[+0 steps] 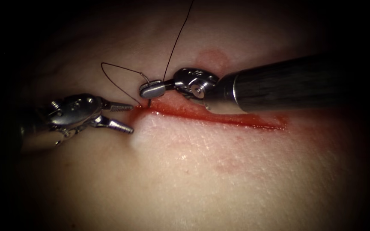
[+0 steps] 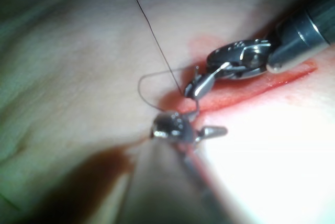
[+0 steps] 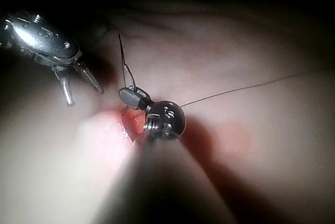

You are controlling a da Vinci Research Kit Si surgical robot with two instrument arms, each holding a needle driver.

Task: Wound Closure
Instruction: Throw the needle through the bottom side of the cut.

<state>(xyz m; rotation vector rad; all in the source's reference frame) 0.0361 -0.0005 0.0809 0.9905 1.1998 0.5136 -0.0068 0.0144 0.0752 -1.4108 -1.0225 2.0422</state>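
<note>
Tissue [image 1: 202,171] lies under both tools, pale and lit, with the cut [image 1: 219,116] running as a red line from beside the left tool's fingers out under the right tool's shaft. Red fluid [image 1: 253,121] sits along that line.

The right tool [image 1: 152,90] comes in over the cut, and its fingers [image 1: 155,89] are clenched on the needle [image 1: 149,101]. They hold it near its upper end (the part where the thread joins), and the rest of the curve drops straight down from the fingers to the left end of the cut. The lowest part of the needle meets the red edge there; whether the point is inside the tissue or just resting on it cannot be told. The left wrist view shows the same hold, the needle [image 2: 196,107] hanging below the right tool [image 2: 194,87].

Thread [image 1: 120,75] leaves the needle's upper end, loops away to the far side of the left tool's fingers and comes back down close to the needle. Another strand rises from the right tool's fingers and runs up out of sight.

The left tool [image 1: 126,116] sits just beside the left end of the cut, its fingers [image 1: 120,125] spread apart and grasping nothing. The upper finger's tip is very near the needle.
</note>
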